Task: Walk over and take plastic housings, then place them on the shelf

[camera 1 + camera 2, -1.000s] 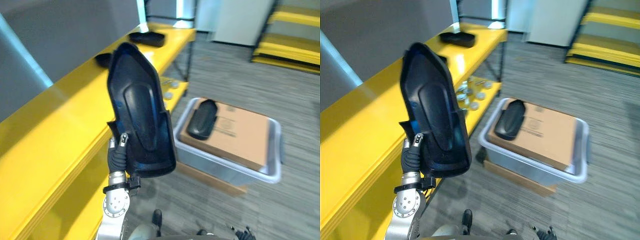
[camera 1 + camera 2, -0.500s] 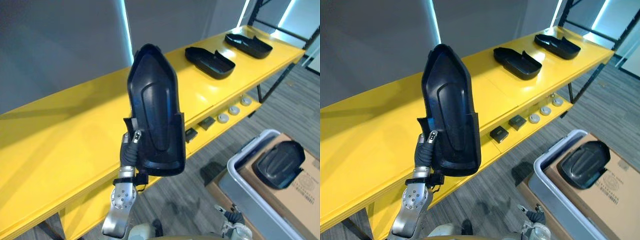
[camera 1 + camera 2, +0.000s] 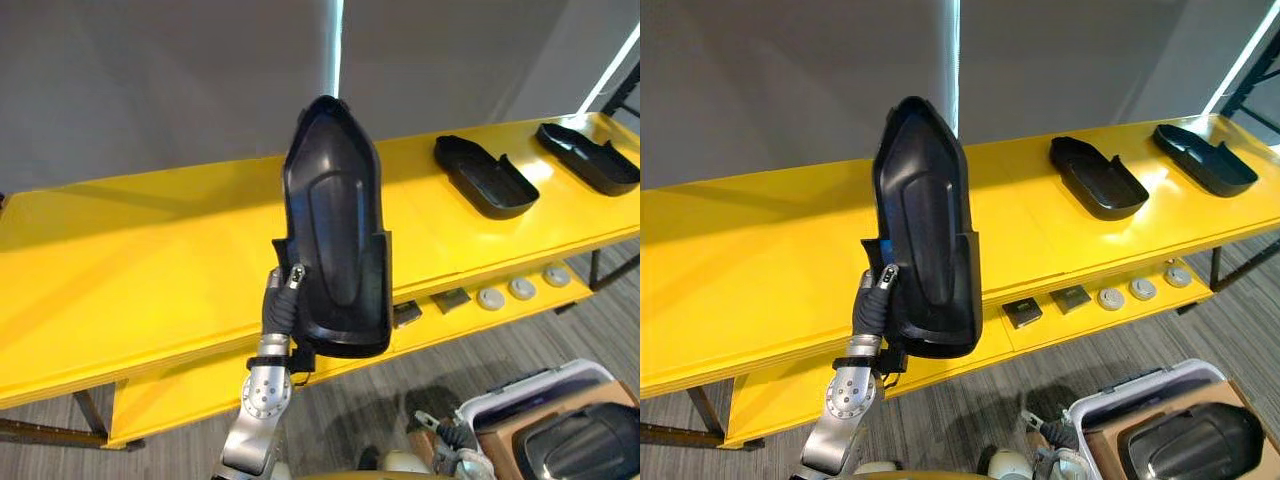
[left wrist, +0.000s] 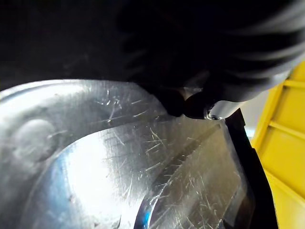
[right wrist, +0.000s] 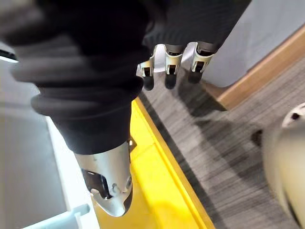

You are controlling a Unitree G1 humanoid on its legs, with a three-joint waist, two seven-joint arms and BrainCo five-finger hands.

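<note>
My left hand [image 3: 281,306] is shut on the lower edge of a long black plastic housing [image 3: 335,230] and holds it upright in front of the yellow shelf [image 3: 150,260]. The housing's hollow side faces me, and its pointed end rises above the shelf's top board. Its glossy scratched surface [image 4: 119,157] lies right against the hand in the left wrist view. My right hand [image 5: 167,71] hangs low beside me over the grey floor, fingers relaxed with nothing in them.
Two more black housings [image 3: 485,175] [image 3: 590,158] lie on the shelf's right part. Small blocks [image 3: 455,300] and round discs [image 3: 520,290] sit on the lower board. A grey bin [image 3: 500,400] at lower right holds a cardboard box with another housing [image 3: 580,445].
The camera has turned toward the shelf, which now runs across the view, and the bin has slid to the lower right corner. The housing stays upright in my left hand.
</note>
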